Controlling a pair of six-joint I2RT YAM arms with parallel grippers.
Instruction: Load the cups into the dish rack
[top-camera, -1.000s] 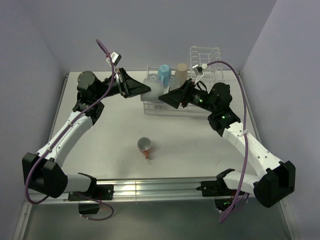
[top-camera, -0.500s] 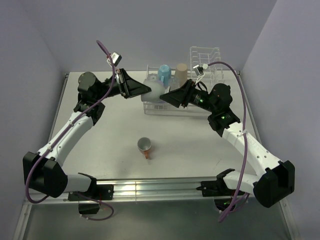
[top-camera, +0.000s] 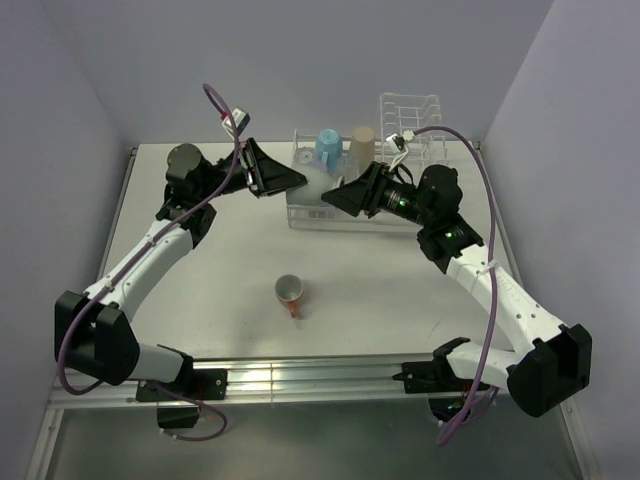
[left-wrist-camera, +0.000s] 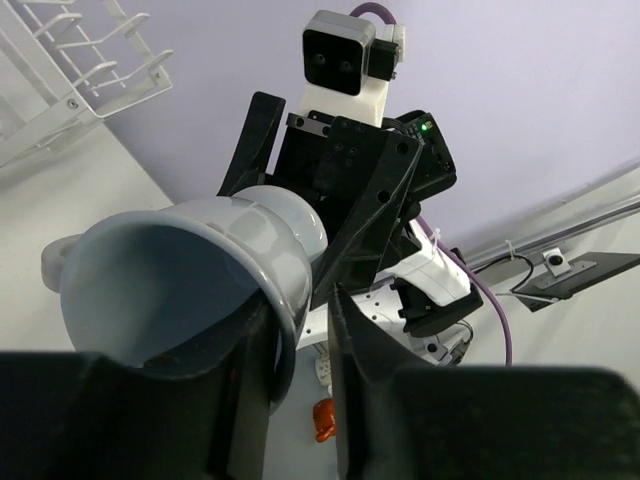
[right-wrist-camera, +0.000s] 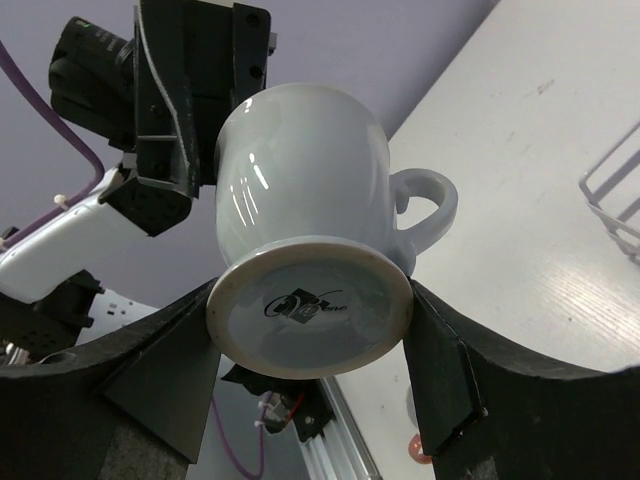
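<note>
Left claw (left-wrist-camera: 300, 330) opening around mug (right-wrist-camera: 310, 200) rim, logo underneath

The top external camera looks down from above and behind both arm bases onto the whole white table (top-camera: 230, 260), walls closing it in. The left wrist camera sits tight behind its black fingers (left-wrist-camera: 250, 390), peering into the open mouth of a pale grey-blue ceramic mug (left-wrist-camera: 190, 285), facing the opposite arm. The right wrist camera, equally close, faces back at the same mug's base (right-wrist-camera: 310, 325). All three views share that mug (top-camera: 316, 180).
</note>
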